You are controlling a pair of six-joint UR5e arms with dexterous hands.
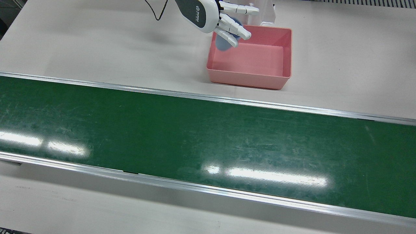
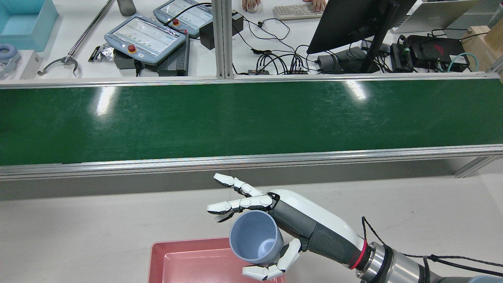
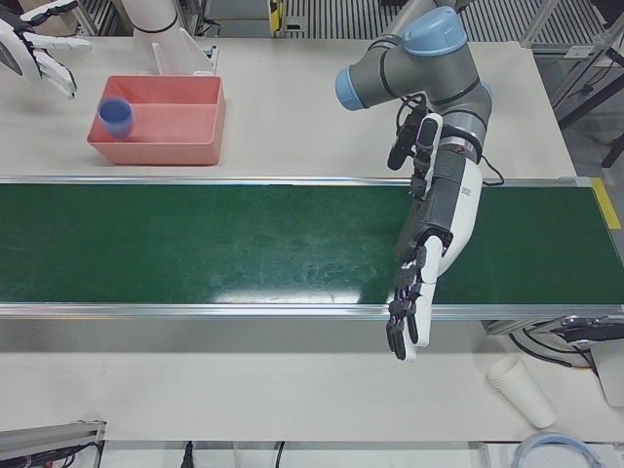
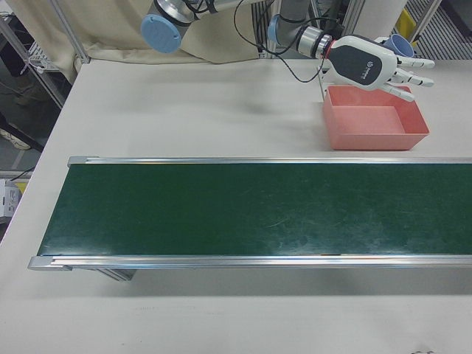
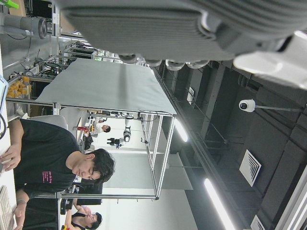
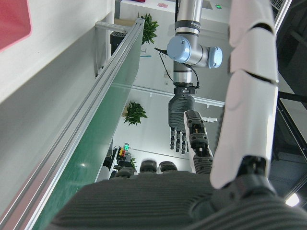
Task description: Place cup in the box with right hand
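Note:
The blue-grey cup (image 2: 255, 240) lies against the palm of my right hand (image 2: 275, 220), mouth up, above the near right corner of the pink box (image 2: 188, 261). The hand's fingers are spread and straight, not wrapped round the cup. In the front view the cup (image 1: 224, 41) shows under the fingers of the right hand (image 1: 224, 22), over a corner of the box (image 1: 286, 55). In the left-front view the cup (image 3: 115, 116) is blurred over the box (image 3: 195, 136), apart from the hand. My left hand (image 3: 409, 312) hangs open and empty over the belt's front edge.
The green conveyor belt (image 1: 195, 143) runs across the table between the box and the operators' side. A clear stand (image 1: 266, 13) is behind the box. Stacked white paper cups (image 3: 522, 390) lie on the table near the left arm.

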